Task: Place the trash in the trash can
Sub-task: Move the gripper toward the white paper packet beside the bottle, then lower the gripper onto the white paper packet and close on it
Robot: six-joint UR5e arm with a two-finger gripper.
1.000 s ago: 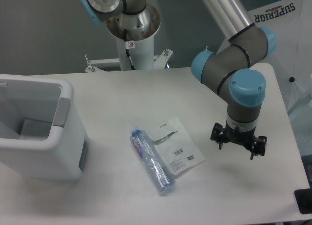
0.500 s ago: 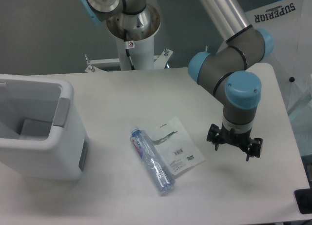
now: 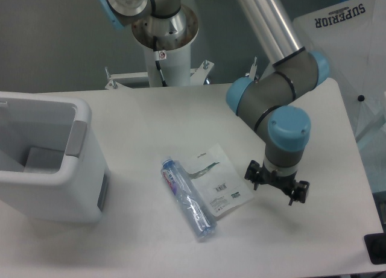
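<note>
A clear plastic bottle (image 3: 187,198) with a blue-and-red label lies on its side near the table's middle. Partly under it on the right lies a flat white wrapper (image 3: 218,180) with a barcode. The white trash can (image 3: 53,169) stands at the left edge, open at the top, with a grey panel on its rim. My gripper (image 3: 277,187) hangs just right of the wrapper's right corner, fingers spread wide and nothing between them. It touches neither piece of trash.
The arm's white base column (image 3: 166,55) stands at the back of the table. A white sheet printed SUPERIOR (image 3: 350,25) hangs at the right. A dark object (image 3: 376,249) sits at the lower right corner.
The gripper has moved left and slightly down toward the wrapper, and has stayed open. The bottle, wrapper and trash can have not moved.
</note>
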